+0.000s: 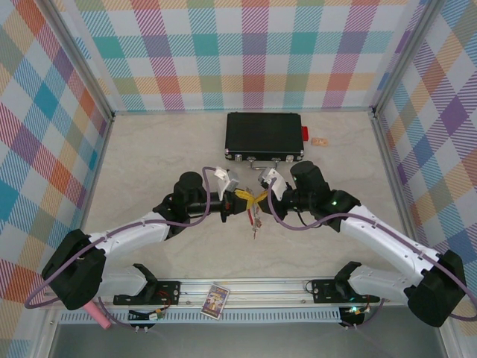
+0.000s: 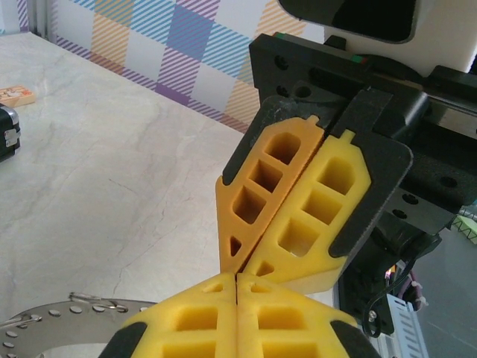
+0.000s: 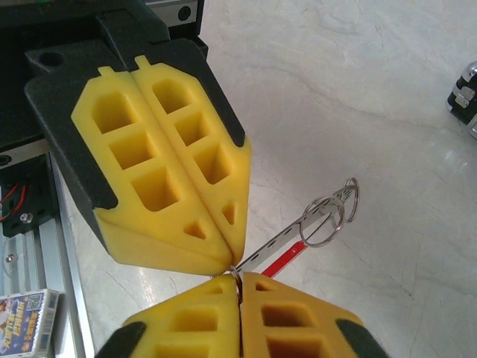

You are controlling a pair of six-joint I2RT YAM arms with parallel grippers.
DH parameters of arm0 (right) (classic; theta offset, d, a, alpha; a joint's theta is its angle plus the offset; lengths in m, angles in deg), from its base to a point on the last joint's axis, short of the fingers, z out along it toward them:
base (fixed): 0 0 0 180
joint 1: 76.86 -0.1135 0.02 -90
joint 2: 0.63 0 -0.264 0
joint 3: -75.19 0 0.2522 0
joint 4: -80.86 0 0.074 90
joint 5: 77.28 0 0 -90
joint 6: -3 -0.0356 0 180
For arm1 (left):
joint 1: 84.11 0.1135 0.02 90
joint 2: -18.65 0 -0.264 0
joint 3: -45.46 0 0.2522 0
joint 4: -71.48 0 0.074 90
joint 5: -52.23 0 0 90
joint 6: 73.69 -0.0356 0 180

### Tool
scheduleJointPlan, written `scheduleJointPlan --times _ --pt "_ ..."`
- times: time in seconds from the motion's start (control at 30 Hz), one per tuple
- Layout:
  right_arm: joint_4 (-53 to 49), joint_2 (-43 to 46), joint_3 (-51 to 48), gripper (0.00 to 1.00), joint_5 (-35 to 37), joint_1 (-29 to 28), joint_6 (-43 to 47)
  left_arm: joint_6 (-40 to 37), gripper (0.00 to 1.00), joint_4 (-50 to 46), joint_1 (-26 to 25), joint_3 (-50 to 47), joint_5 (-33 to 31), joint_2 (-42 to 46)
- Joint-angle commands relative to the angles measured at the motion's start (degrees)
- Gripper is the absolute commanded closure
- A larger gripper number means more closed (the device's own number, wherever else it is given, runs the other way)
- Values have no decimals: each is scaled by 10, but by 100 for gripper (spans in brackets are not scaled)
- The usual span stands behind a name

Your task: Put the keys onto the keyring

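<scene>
Pale marbled table (image 1: 149, 149), walled in pastel plaid. Two white-and-black arms (image 1: 141, 231), reaching inward and meeting mid-table. One black case (image 1: 264, 136) at the far side, metal latches facing the arms, no readable label. Left gripper (image 1: 243, 196) clamped fully together. Right gripper (image 1: 260, 198) closed too, pinching the keyring (image 3: 285, 257) where both sets of yellow tips touch. One printed card (image 1: 215, 300) on the near rail, code pattern visible, text too small to read. Keyring held off the table, holed silver strip beside red sleeve, two small rings (image 3: 332, 212) at its free end. Keys (image 1: 255, 218) dangling beneath the tips, too small to count.
</scene>
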Motion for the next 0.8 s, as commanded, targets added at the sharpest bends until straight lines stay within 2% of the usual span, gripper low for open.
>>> scheduleJointPlan --times 0.0,0.17,0.3,0.5,0.77 --pt "38 28 -6 76 13 -2 -11 21 100 53 2 -7 6 8" --pt "81 79 -39 60 55 -2 -43 52 100 159 2 -41 -22 15" --pt "108 114 -58 59 70 -2 -55 74 100 261 2 -63 -49 11" --pt "140 127 -65 59 36 -4 -51 112 100 368 2 -60 -73 -9" --pt "158 120 -54 60 74 -23 1 139 100 403 1 -38 -55 -30"
